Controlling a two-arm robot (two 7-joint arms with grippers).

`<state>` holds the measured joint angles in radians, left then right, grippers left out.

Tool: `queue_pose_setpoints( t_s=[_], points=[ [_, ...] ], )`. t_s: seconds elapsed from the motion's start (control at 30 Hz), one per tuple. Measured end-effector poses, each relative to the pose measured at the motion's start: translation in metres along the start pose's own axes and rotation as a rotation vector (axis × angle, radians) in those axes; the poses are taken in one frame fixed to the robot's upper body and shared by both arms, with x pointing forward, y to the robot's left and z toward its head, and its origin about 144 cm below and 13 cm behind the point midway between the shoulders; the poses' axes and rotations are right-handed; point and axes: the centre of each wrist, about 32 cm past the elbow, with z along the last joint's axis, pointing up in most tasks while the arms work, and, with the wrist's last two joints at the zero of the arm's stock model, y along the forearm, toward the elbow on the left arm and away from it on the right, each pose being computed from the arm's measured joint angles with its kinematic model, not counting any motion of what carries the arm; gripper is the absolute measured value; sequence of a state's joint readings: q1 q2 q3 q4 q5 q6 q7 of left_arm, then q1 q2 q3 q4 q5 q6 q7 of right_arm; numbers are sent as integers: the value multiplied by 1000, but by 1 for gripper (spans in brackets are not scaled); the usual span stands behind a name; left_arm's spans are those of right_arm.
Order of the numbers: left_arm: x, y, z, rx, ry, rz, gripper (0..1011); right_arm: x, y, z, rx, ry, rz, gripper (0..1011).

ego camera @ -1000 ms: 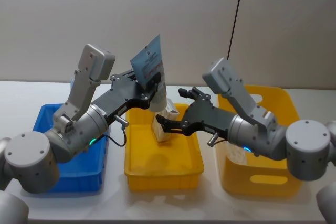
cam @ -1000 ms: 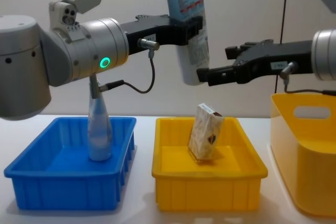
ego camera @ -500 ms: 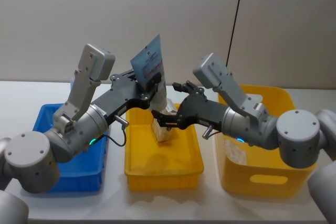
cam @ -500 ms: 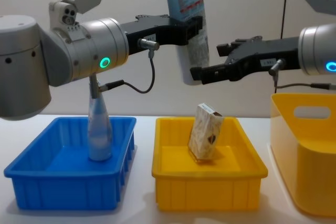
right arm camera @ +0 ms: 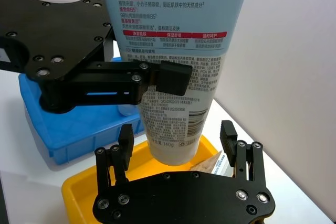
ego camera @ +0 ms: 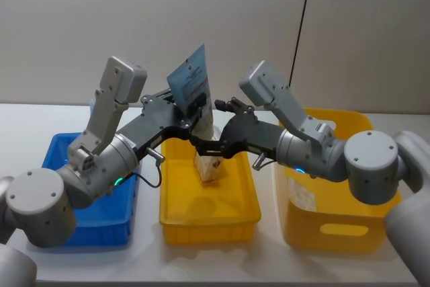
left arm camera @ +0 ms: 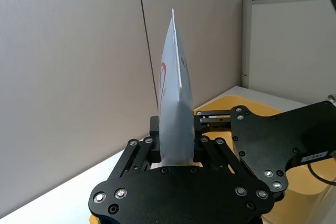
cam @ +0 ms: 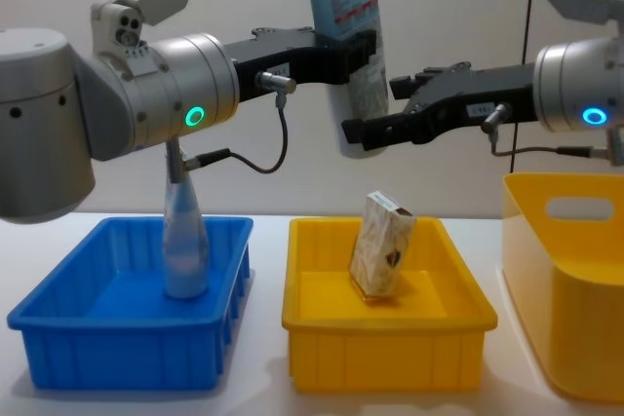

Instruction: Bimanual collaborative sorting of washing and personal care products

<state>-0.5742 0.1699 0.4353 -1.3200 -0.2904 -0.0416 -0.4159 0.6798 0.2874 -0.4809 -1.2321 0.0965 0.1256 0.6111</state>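
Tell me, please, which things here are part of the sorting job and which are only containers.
Job:
squeeze tube, held by the left gripper
beige carton in the middle yellow bin
clear bottle in the blue bin
right gripper, fingers open

Containers:
tall yellow bin

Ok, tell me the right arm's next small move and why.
Probably close the right gripper on the cap end of the pale-blue tube. Its fingers stand open on either side of that end, while the left gripper holds the tube upright above the yellow bin.
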Motion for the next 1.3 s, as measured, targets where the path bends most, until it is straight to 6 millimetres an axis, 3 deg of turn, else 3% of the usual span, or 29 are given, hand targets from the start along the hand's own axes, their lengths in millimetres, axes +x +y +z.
queue_pose_setpoints(
  t_s=[0.2,0.6,0.93,1.07,1.3],
  points=[
    [0,0,0,0,0,0,280,2,5,0,2,8,8,982],
    [0,0,0,0,0,0,280,6,12,-1,4,40,32,646],
    [0,0,0,0,0,0,280,7,15,-1,7,54,47,582],
    [0,0,0,0,0,0,363,6,16,-1,8,58,52,539],
    [0,0,0,0,0,0,621,5,16,-1,11,62,53,439]
  ],
)
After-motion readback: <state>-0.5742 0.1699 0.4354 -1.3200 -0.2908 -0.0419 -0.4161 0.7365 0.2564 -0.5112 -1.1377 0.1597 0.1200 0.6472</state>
